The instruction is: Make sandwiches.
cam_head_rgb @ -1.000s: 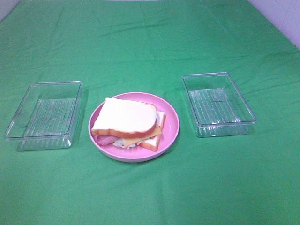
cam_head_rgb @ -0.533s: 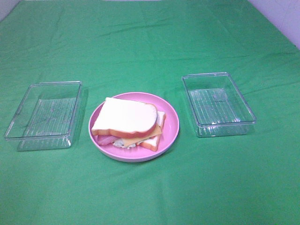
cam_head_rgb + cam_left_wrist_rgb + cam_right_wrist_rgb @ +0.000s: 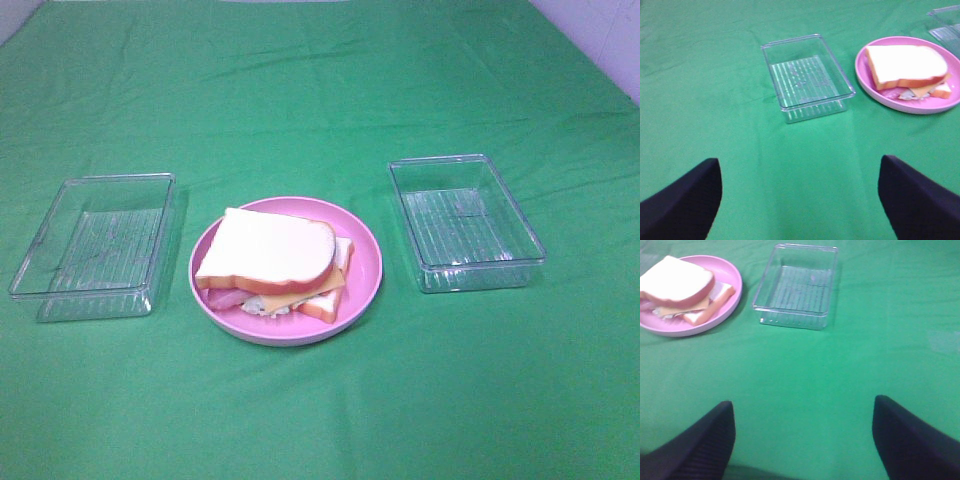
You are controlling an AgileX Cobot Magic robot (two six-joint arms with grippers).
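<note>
A sandwich sits stacked on a pink plate (image 3: 362, 250) mid-cloth, between two clear trays (image 3: 92, 245) likely emptied to build it. Left gripper (image 3: 800, 197) and right gripper (image 3: 802, 437) hover spread wide, holding nothing.

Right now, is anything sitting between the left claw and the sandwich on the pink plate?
Nothing visible is. The left claw is open over bare green cloth, and the sandwich lies on the pink plate beyond it. The clear tray stands off to the side of that path, apart from the plate.
</note>
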